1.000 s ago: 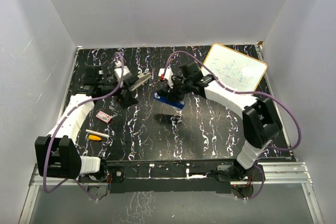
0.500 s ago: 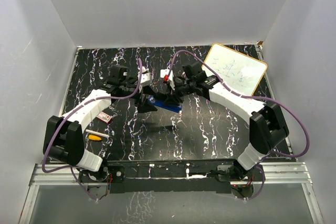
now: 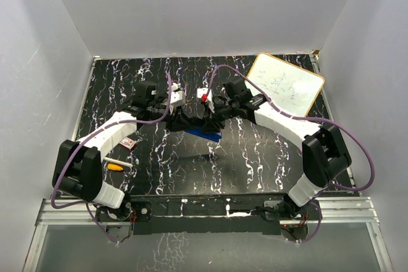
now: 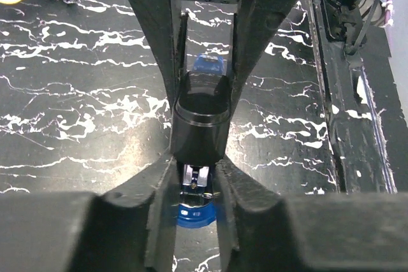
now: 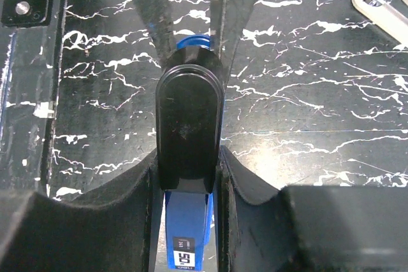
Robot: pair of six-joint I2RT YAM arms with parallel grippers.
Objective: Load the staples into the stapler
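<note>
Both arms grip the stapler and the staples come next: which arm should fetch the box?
Probably left. The staple box lies beside the left arm, far from the right arm. The right fingers, shut on the stapler, could hold it alone.

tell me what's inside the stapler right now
On the stapler, only a sliver of metal shows between the black top and blue base. The left jaws and right jaws are shut on its sides, so whether it is loaded cannot be seen.
</note>
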